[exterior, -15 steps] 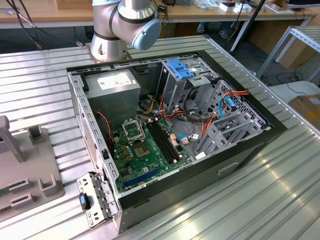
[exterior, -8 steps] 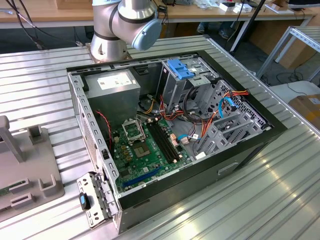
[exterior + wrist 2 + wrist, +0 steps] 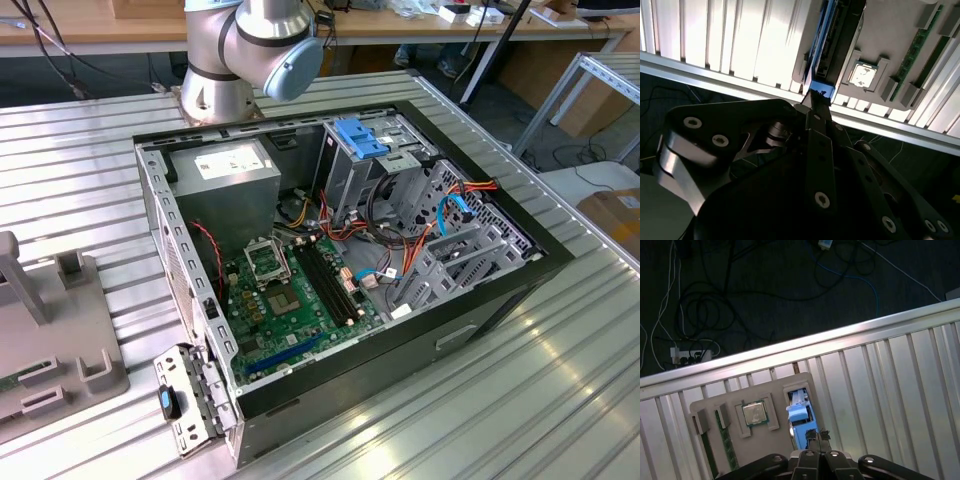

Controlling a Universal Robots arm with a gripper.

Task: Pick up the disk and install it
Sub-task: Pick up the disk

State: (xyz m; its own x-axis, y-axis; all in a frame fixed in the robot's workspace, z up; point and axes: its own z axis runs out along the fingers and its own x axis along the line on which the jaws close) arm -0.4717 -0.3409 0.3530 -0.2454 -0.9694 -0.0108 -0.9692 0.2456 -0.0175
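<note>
Disk (image 3: 799, 416), a flat dark drive with bright blue plastic side rails, stands on edge in a slot of the pale grey moulded holding tray (image 3: 765, 392), just beside the tray's square silver processor chip (image 3: 754, 413). The black end effector (image 3: 816, 435) sits at the disk's blue end, its fingers drawn close together on the rail, which looks like a grip. The disk is not yet lifted from its slot. To the exterior view's right of the tray, the open black computer case (image 3: 480, 325) lies on the ribbed metal desk (image 3: 570, 400), so installation is wholly left.
</note>
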